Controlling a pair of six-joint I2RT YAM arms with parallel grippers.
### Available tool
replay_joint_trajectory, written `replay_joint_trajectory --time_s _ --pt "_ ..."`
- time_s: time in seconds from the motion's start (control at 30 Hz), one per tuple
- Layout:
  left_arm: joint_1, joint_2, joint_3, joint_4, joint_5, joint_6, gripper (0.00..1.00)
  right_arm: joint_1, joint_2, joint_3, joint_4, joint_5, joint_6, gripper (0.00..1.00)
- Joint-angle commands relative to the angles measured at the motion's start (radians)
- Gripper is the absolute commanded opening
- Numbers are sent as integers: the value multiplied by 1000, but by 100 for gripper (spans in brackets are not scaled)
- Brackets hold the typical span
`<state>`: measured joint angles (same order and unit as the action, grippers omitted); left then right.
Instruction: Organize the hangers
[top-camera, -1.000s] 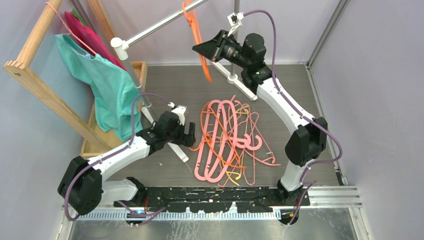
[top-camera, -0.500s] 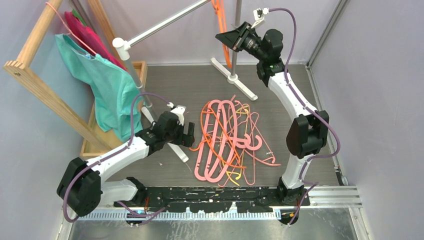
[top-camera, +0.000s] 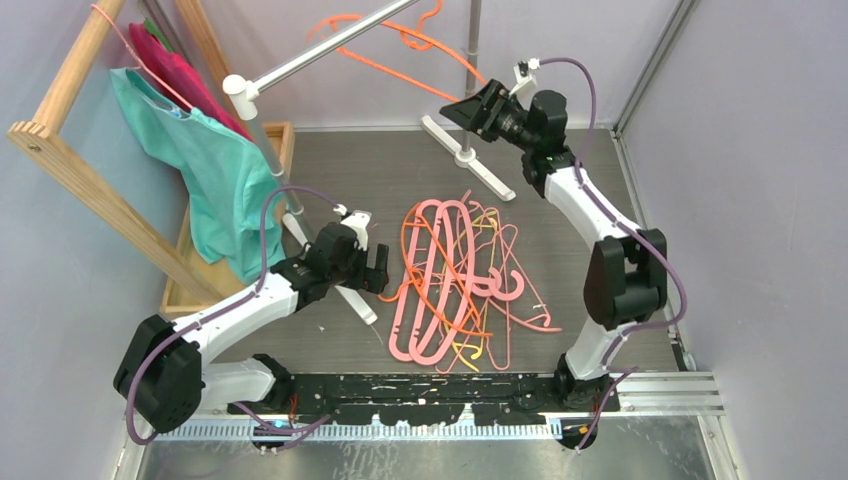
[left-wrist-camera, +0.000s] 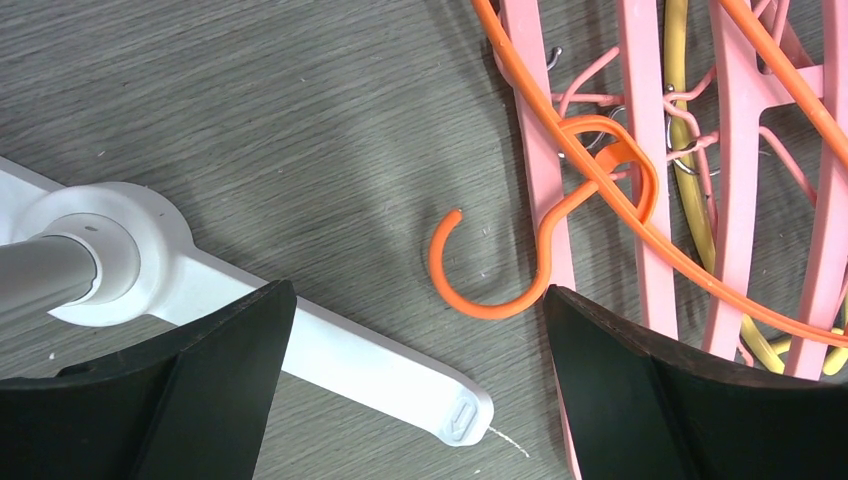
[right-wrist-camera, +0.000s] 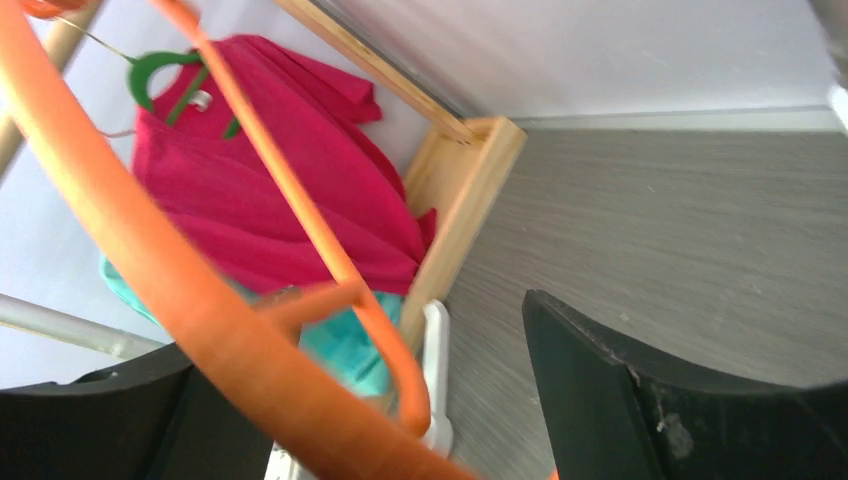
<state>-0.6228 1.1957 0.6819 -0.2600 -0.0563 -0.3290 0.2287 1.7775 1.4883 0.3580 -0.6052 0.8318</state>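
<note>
**A:** Where is the orange hanger (right-wrist-camera: 200, 325)?

**B:** It hangs on the rail (top-camera: 300, 58), near the rail's upper end. That is where a sorted hanger belongs, so this one seems finished.

**A:** And the right gripper (top-camera: 460, 108)?

**B:** It is just beside that same end of the rail. Its jaws are released and wide apart, grasping nothing. In the wrist view the hanger crosses in front of them, blurred, so it is probably swinging.

**A:** And the other hangers?

**B:** The pile of hangers (top-camera: 450, 285) lies on the counter (top-camera: 360, 160) below the rail, toward the arms. Thick pink ones are threaded with thin orange, pink and yellow ones. They are tangled, so pulling one will likely drag its neighbours.

**A:** What is the left gripper (left-wrist-camera: 420, 288) doing?

**B:** It hovers low, below the rail's capped end, at the edge of the pile. Its jaws are also released. An orange hook (left-wrist-camera: 490, 311) lies on the counter between them, untouched.

**A:** What stands in the way?

**B:** The white foot (left-wrist-camera: 360, 360) of the rail's stand lies just beside the left jaws. The upright pole (top-camera: 473, 40) is close to the right gripper. The wooden frame (top-camera: 100, 200) with garments (top-camera: 220, 180), left of the rail, is not part of the work.
</note>
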Motion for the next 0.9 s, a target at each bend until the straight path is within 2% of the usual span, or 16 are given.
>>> replay_joint_trajectory --time_s 0.0,0.23,0.37,0.5,0.6,0.73,0.87 --pt "-2 -8 25 19 -9 -7 98 -9 -233 -90 -8 91 -149 89" --pt "-1 9 35 24 -6 6 98 -4 -448 -292 -272 284 -362 90" --pt "0 22 52 19 -11 13 98 56 -523 -388 -441 407 -492 88" --pt "-1 35 62 23 -8 9 98 258 -613 -539 -548 567 -585 84" --pt "-1 41 55 27 -13 4 98 393 -667 -638 -594 612 -599 80" --pt "1 59 54 28 -15 5 98 599 -669 -692 -688 686 -624 76" --pt "0 66 58 30 -10 0 98 691 -647 -724 -706 686 -612 73"
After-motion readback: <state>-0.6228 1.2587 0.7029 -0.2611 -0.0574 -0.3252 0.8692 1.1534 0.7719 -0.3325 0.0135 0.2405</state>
